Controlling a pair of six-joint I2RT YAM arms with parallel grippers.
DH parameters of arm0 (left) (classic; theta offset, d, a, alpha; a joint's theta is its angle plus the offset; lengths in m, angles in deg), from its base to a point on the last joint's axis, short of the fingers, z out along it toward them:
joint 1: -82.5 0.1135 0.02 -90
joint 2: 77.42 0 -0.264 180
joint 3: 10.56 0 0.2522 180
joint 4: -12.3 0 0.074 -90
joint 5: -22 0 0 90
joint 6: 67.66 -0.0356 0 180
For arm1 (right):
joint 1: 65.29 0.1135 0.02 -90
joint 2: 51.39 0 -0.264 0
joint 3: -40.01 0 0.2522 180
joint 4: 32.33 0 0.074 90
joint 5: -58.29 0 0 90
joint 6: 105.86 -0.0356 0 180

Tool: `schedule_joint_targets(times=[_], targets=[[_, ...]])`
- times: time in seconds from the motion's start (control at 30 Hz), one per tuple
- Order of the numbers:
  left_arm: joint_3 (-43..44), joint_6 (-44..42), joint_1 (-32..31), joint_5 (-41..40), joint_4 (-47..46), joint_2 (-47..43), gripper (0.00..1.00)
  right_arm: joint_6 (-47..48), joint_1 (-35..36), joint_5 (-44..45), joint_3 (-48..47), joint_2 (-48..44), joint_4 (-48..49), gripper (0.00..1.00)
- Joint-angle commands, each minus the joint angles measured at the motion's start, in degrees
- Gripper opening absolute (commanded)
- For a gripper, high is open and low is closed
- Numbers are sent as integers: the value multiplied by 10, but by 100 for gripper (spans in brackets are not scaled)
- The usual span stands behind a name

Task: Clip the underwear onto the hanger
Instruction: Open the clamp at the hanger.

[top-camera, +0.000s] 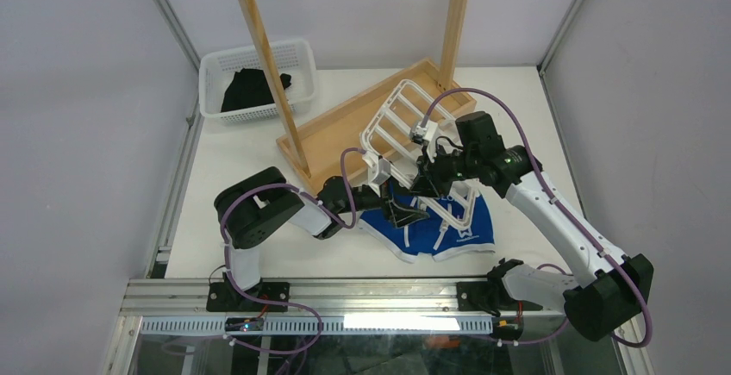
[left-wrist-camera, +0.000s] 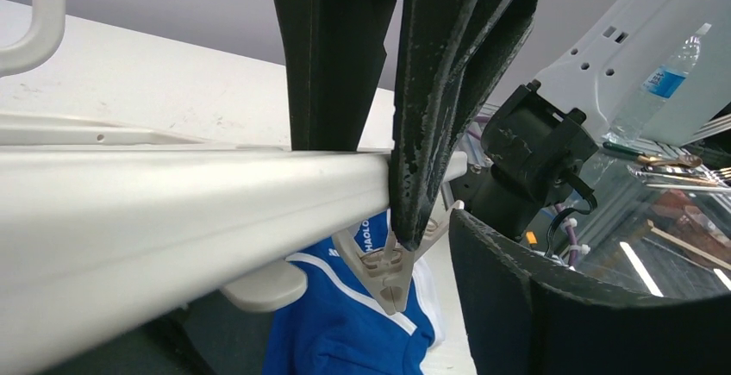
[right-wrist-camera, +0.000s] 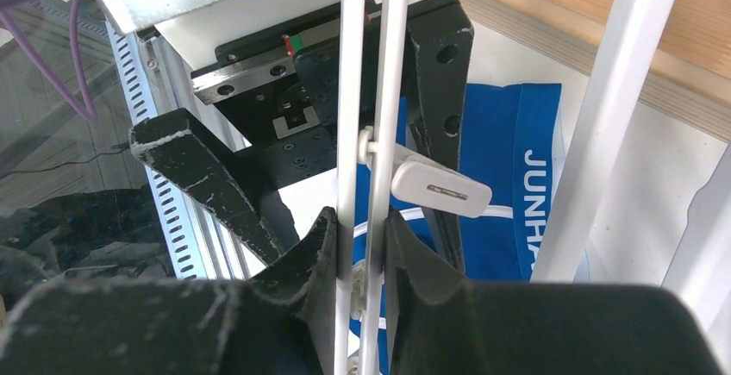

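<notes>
Well off to the left pincer's left, a white plastic lattice basket [top-camera: 259, 116] is sitting with a black garment [top-camera: 250, 89] in it, beside the tall wooden rack [top-camera: 267, 65]. Neither is playing any part in this step.

The left pincer [top-camera: 407, 211] is reaching in low over the white tabletop [top-camera: 233, 146]. Its jaws are standing wide with nothing in them, straddling a small pale plastic clip [left-wrist-camera: 388, 267] that is dangling from the white plastic rectangular hanger [left-wrist-camera: 172, 211].

Just to its right and a little higher, the right pincer [right-wrist-camera: 362, 241] is clamping narrowly on a thin double rod of the hanger, holding the frame tilted above the tabletop. The bright blue underwear with white trim [right-wrist-camera: 500, 134] is lying directly beneath both pincers, and I am not seeing it caught in any clip. Whether the clip's tip is touching the cloth I cannot tell.

I am reckoning the job is arriving at the squeezing of that clip. Doing it well is going to mean centring the left jaws on the clip's upper wings rather than on the rod. They should be pinching squarely so the mouth is gaping fully. The right pincer should be steadying the frame and lowering it, so that the waistband edge is sitting deep in the mouth before the left pincer is letting go.
</notes>
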Motion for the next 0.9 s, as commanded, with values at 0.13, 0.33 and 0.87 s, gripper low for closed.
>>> schedule_joint_targets(times=[0.13,0.33,0.87], targets=[[26,16,-3,-10,-156,-22,53,27,6,-30,-15,-20,48,0],[24,30,-3,-8,-156,-26,23,27,6,-25,-15,-18,48,0],[-26,61,6,-54,-141,-45,0,-40,6,37,22,-58,112,35]])
